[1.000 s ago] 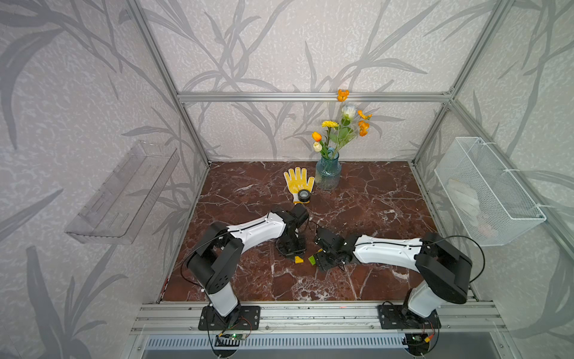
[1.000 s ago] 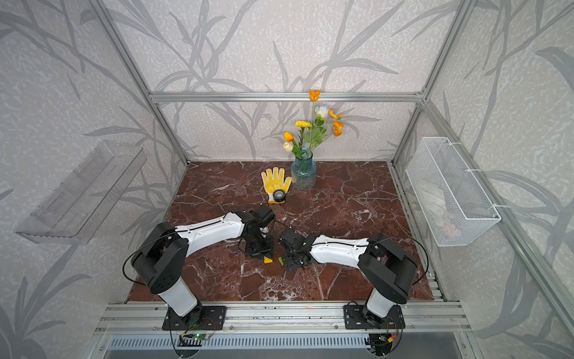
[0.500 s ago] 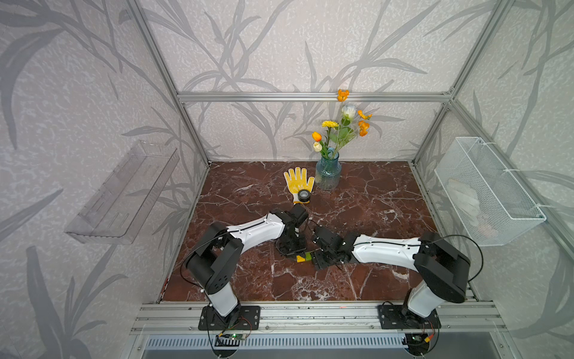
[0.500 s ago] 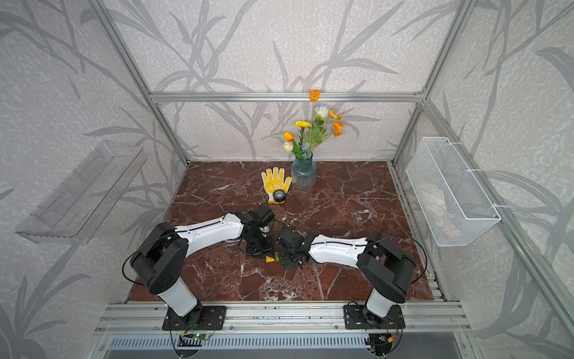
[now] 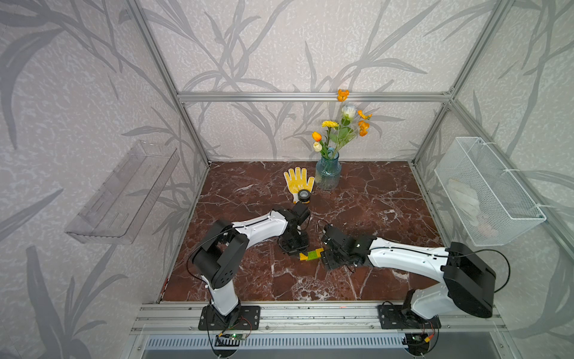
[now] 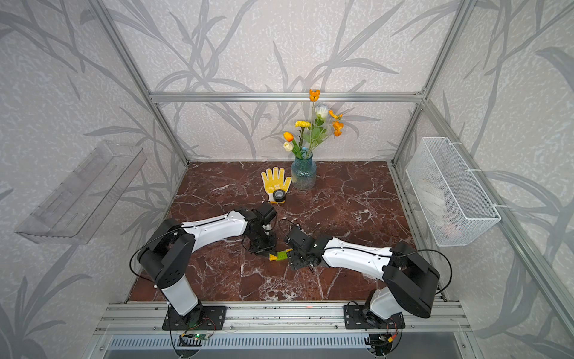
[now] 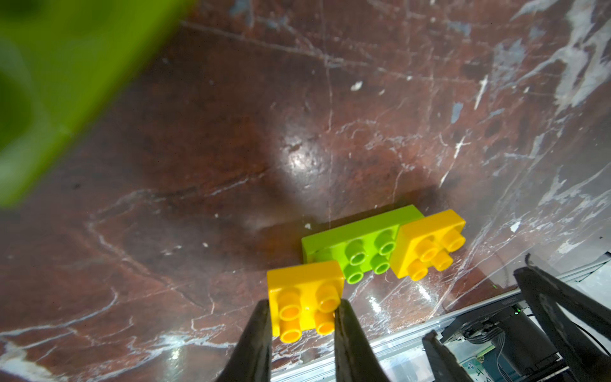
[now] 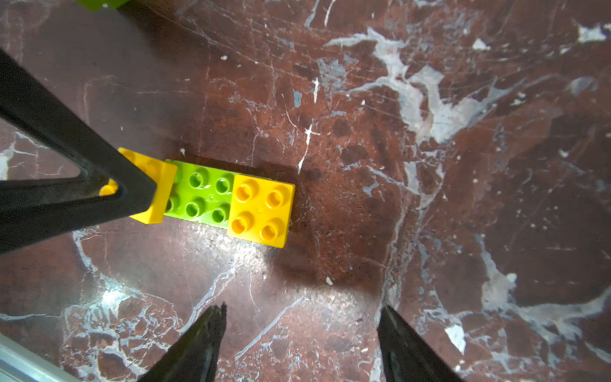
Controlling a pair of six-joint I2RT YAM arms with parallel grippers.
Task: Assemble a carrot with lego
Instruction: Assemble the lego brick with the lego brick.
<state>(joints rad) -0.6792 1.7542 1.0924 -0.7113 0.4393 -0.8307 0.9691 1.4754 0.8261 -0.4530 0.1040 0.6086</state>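
The carrot is a short row of lego on the marble floor, between my two grippers. It is a long lime-green brick with a yellow-orange square on one end. My left gripper is shut on a second yellow-orange square, which sits over the green brick's other end. My right gripper hangs open just short of the row, with nothing between its fingers. In both top views the left gripper stands over the row's left end and the right gripper at its right end.
Another lime-green brick looms blurred close to the left wrist camera. A yellow glove with a black tape roll and a vase of flowers stand at the back. A wire basket hangs on the right wall, a clear shelf on the left.
The right gripper came in towards the bricks, then drew back a little to the right, uncovering more of the row. The left gripper has stayed at the row's left end.
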